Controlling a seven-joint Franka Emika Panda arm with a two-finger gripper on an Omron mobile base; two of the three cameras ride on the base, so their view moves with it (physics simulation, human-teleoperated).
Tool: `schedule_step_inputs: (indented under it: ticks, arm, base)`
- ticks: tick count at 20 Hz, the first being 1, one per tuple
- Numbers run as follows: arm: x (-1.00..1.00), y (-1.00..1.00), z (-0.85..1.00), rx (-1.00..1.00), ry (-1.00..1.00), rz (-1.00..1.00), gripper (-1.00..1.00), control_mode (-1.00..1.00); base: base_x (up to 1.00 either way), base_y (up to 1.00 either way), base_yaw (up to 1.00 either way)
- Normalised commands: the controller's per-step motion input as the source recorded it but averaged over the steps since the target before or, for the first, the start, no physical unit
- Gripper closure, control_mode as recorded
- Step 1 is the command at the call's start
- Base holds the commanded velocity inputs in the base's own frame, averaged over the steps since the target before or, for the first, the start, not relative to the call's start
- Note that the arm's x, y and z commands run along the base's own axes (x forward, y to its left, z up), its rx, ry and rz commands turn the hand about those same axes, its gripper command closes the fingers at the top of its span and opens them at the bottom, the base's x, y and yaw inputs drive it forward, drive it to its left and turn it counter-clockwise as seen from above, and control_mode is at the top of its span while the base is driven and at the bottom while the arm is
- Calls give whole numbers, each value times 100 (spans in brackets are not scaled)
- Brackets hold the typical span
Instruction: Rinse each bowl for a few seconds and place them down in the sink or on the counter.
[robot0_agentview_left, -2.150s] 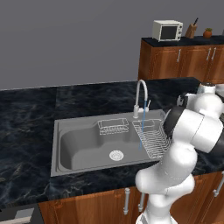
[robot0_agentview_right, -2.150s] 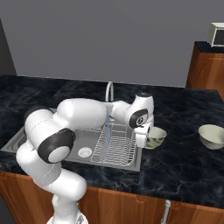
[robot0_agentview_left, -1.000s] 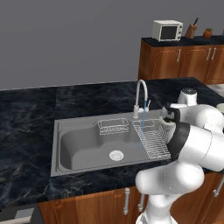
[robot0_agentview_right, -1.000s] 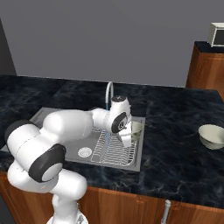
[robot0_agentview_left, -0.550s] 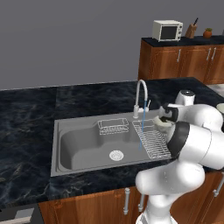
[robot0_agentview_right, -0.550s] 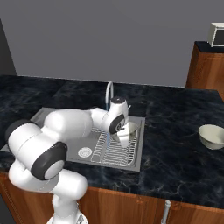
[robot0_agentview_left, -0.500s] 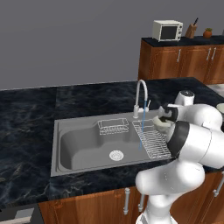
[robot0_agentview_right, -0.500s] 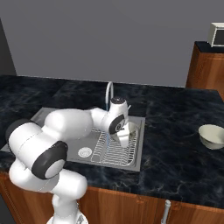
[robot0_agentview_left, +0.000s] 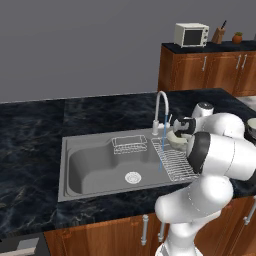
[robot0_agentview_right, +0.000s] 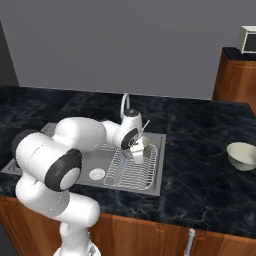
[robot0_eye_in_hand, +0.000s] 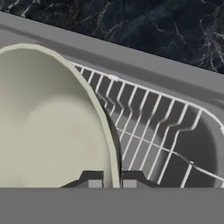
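Observation:
My gripper (robot0_eye_in_hand: 112, 180) is shut on the rim of one bowl (robot0_eye_in_hand: 48, 122), cream inside with an olive-grey edge. It holds the bowl tilted over the ribbed wire rack (robot0_eye_in_hand: 153, 131) of the sink (robot0_agentview_left: 95, 165). In the left base view the gripper (robot0_agentview_left: 176, 134) and bowl (robot0_agentview_left: 175, 141) hang just right of the gooseneck faucet (robot0_agentview_left: 161, 107), where a thin blue water stream (robot0_agentview_left: 161, 155) falls beside them. From the right base camera, the gripper (robot0_agentview_right: 137, 148) sits below the faucet (robot0_agentview_right: 125, 105). The second bowl (robot0_agentview_right: 243, 155) rests upright on the black counter (robot0_agentview_right: 200, 180), far right.
A small wire basket (robot0_agentview_left: 129, 145) hangs at the sink's back wall, and a round drain (robot0_agentview_left: 132, 177) lies in the basin. A taller wooden cabinet (robot0_agentview_left: 205, 70) behind carries a microwave (robot0_agentview_left: 191, 34). My own white arm (robot0_agentview_right: 85, 135) spans the sink's left half.
Since two seconds ago my arm has carried the bowl from the counter's edge leftward to over the rack by the faucet. In the last half second it has kept moving left, closer to the faucet.

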Motion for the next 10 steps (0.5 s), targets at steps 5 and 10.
schedule_step_inputs:
  ticks: [5, 10]
  arm:
    - [24, 11, -5, 0, 0, 4, 100, -100]
    - [15, 0, -13, 5, -1, 4, 100, -100]
  base:
    - [0, 0, 0]
    - [0, 0, 0]
